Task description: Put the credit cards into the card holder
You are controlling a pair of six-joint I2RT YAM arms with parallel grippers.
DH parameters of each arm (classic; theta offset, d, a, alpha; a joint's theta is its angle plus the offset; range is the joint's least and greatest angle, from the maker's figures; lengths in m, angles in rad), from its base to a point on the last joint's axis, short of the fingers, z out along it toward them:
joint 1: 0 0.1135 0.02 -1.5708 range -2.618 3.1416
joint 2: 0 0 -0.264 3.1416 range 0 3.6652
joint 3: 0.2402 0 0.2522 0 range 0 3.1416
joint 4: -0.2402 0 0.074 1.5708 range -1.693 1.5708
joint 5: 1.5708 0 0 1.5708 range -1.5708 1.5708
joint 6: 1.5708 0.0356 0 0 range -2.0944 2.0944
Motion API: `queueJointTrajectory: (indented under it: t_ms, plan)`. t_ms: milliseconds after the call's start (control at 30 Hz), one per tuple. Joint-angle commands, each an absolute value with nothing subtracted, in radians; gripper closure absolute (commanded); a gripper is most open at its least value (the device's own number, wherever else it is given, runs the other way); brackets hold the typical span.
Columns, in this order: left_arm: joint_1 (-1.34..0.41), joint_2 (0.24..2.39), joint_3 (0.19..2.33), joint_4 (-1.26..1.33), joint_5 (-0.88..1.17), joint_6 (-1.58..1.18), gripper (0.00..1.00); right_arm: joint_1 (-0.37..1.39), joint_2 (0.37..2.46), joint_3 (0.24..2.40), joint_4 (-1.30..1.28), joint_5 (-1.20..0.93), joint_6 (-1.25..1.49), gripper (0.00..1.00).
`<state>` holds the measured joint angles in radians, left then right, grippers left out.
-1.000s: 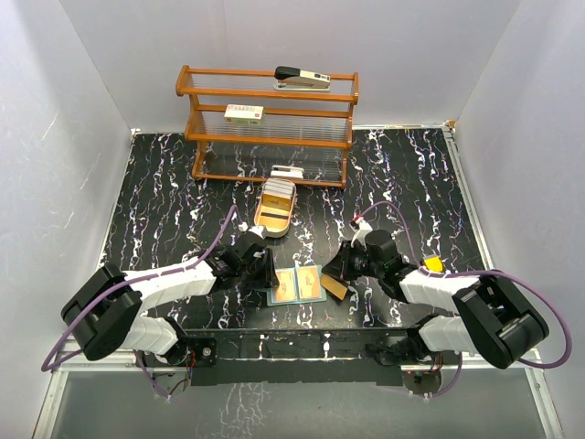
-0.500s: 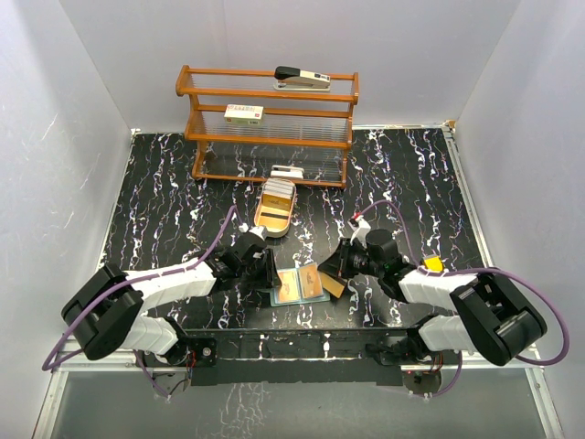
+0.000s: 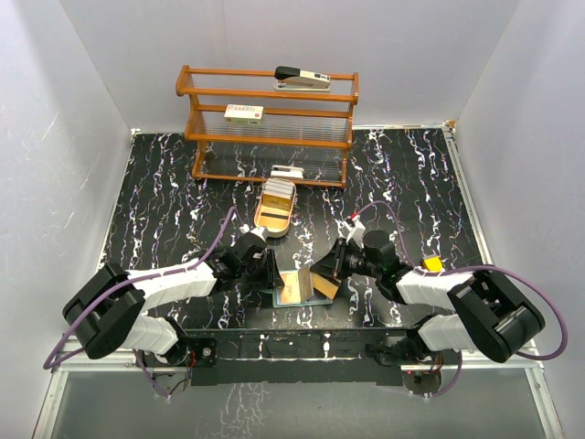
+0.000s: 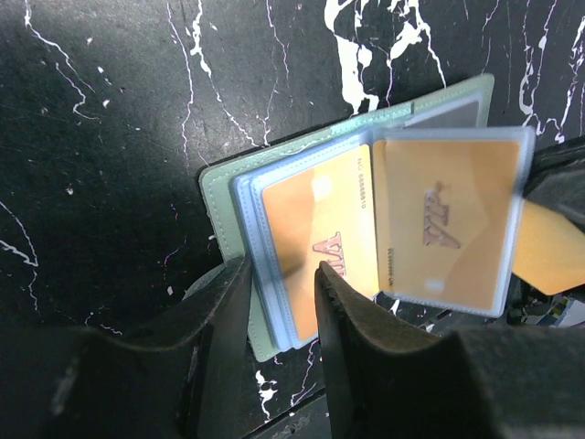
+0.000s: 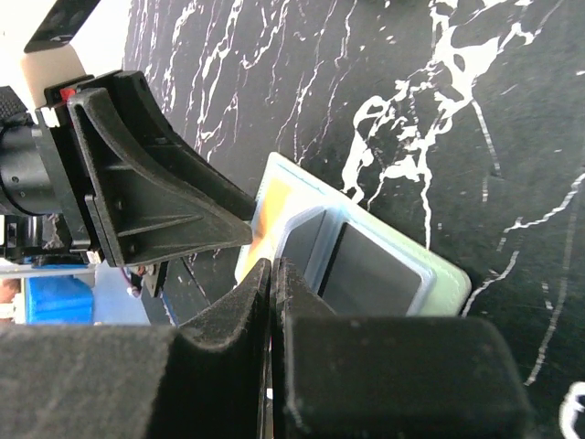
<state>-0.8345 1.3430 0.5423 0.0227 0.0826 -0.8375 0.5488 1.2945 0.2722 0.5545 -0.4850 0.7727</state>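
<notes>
Left gripper (image 4: 279, 315) resting part open on left edge of sage-green card holder (image 4: 224, 183), lying open on the desk (image 3: 164, 201) near its front edge, gold-orange cards (image 4: 315, 238) in clear pockets, one pocket leaf (image 4: 448, 219) tilted up; right gripper (image 5: 273, 274) pinched together on a loose gold-orange card (image 4: 548, 261) at the holder's right side

The sage-green card holder (image 4: 222, 187) lay open near the front edge of the black marbled table (image 3: 164, 183), one gold-orange card (image 4: 315, 238) flat in a clear blue-grey pocket, a second card (image 4: 448, 215) in a raised pocket leaf, and a third card (image 4: 548, 261) poking out past that leaf's right edge.
</notes>
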Motion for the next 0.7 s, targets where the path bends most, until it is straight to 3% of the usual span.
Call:
queueJointTrajectory:
  t_ms: [0, 667]
  plan:
    - [-0.839, 1.324, 0.526, 0.025, 0.109, -0.856, 0.67, 0.590, 1.329, 0.317, 0.667, -0.496, 0.828, 1.00]
    - [-0.839, 1.264, 0.554, -0.040, 0.103, -0.861, 0.62, 0.621, 1.352, 0.334, 0.605, -0.443, 0.790, 1.00]
